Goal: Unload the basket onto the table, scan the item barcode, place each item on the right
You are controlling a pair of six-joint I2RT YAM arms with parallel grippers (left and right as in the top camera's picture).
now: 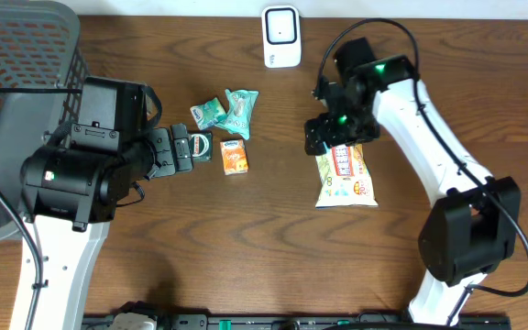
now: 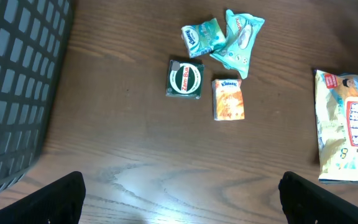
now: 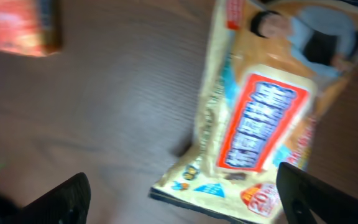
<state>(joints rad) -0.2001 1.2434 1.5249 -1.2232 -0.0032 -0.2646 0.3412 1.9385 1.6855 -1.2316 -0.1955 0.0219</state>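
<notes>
A yellow snack packet (image 1: 345, 176) with a red label lies flat on the wooden table. My right gripper (image 1: 333, 137) hovers just over its top end, jaws open and nothing between them. In the right wrist view the packet (image 3: 260, 118) fills the space ahead of the gripper (image 3: 185, 193), and the picture is blurred. No barcode shows on it. The white scanner (image 1: 281, 37) stands at the table's back edge. My left gripper (image 1: 183, 151) is open and empty, and in its wrist view (image 2: 182, 199) it hangs above bare wood.
A green square box (image 2: 185, 79), a small orange box (image 2: 228, 99) and two teal sachets (image 2: 224, 37) lie left of centre. A dark mesh basket (image 1: 16, 92) fills the back left corner. The packet (image 2: 344, 127) also shows at the left wrist view's right edge.
</notes>
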